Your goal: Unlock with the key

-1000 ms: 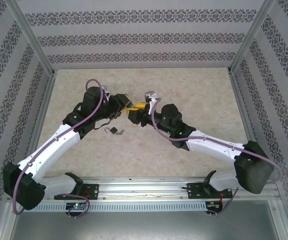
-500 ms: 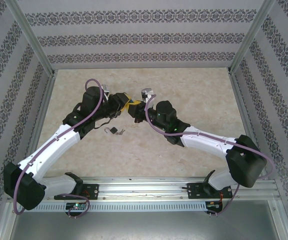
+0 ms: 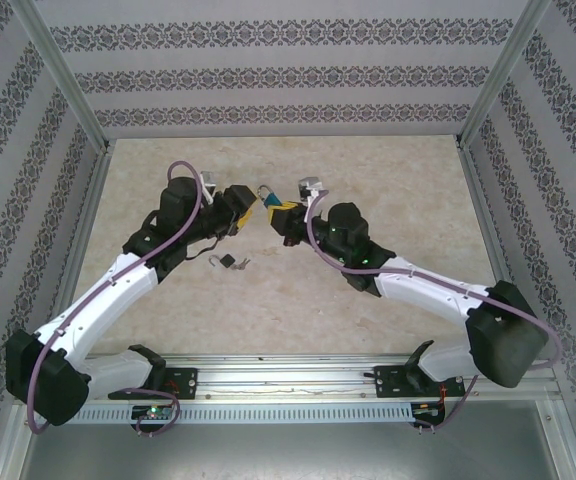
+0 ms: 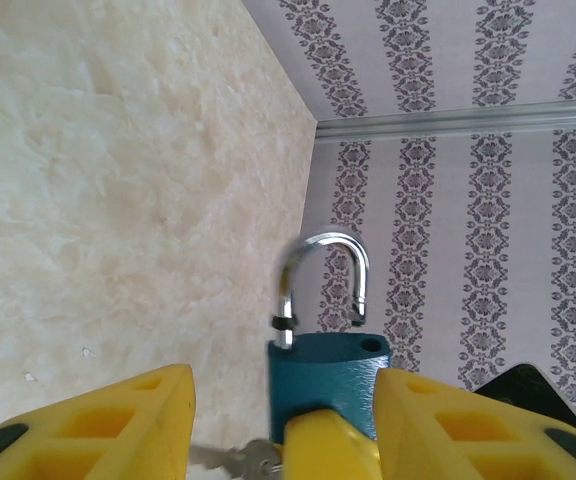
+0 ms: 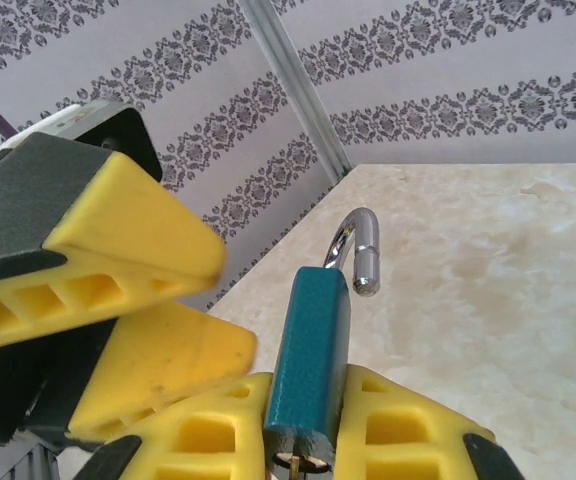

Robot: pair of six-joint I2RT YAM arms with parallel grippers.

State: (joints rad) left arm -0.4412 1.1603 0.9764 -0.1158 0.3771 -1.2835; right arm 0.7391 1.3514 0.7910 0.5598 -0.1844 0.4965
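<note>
Top external: both arms reach in to meet above the middle of the table (image 3: 398, 170). The left gripper (image 3: 247, 208) and right gripper (image 3: 281, 212) face each other, tips just apart. The teal padlock (image 3: 272, 203) sits between them, off the table, shackle toward the back wall. A small dark item (image 3: 226, 262) and a silvery piece (image 3: 244, 265) lie on the table nearer the bases; too small to identify. Left wrist: the left gripper (image 4: 283, 378) has its yellow fingers (image 4: 98, 425) spread wide. The padlock (image 4: 328, 375) stands upright between them, with a clear gap on one side; contact on the other side I cannot tell. The shackle (image 4: 323, 270) is up, one leg seated in the body, the other hanging free above its hole. A silvery key (image 4: 251, 462) shows at the lock's lower edge. Right wrist: the right gripper (image 5: 308, 385) is clamped on the padlock (image 5: 313, 350), yellow pads (image 5: 408, 430) pressing both flat faces. The shackle (image 5: 356, 245) ends free in the air. The left gripper's fingers (image 5: 118, 250) lie just beside the lock, parted.
</note>
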